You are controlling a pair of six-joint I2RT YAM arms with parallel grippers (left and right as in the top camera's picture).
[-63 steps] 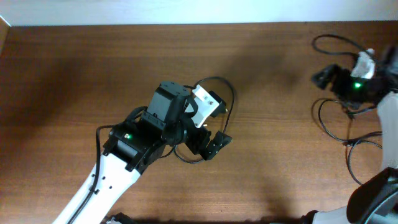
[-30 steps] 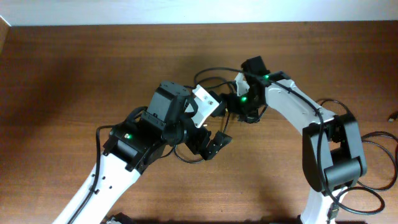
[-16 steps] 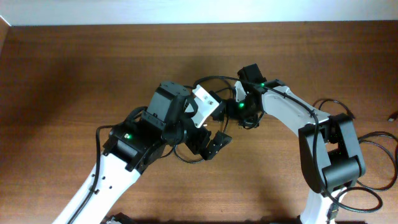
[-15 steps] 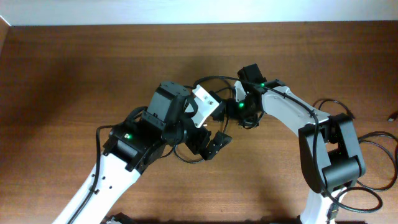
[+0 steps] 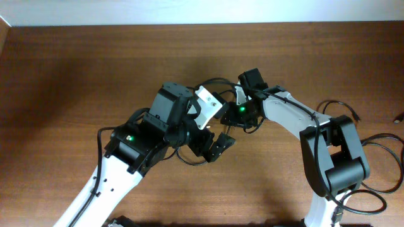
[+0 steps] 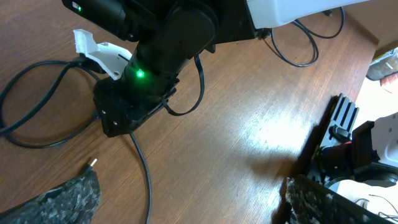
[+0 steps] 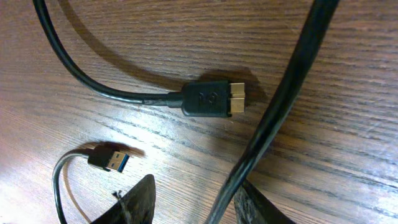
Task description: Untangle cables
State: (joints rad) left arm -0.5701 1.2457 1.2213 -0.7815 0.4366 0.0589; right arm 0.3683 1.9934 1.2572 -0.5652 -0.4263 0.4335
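The cables [image 5: 218, 82] are thin black cords looped on the brown table under both wrists. My left gripper [image 5: 218, 126] hovers over them, open wide, its fingers [image 6: 62, 199] far apart with one cord [image 6: 144, 174] and a small plug [image 6: 92, 163] on the table between them. My right gripper [image 5: 235, 117] is just to its right, low over the loops. In the right wrist view a thick cord [image 7: 280, 106] runs between that gripper's [image 7: 194, 186] fingertips, against the right finger [image 7: 255, 208] and apart from the left one. A flat black plug [image 7: 214, 99] and a blue-tongued USB plug [image 7: 109, 158] lie ahead.
More black loops [image 5: 341, 120] lie at the right, beside the right arm's base [image 5: 334, 164]. The table's far edge meets a white strip [image 5: 189, 11] along the top. Dark equipment [image 6: 348, 143] stands off the table's edge in the left wrist view.
The right arm swung in from the far right to the centre and has edged down-left toward the left gripper. The left arm has not moved.
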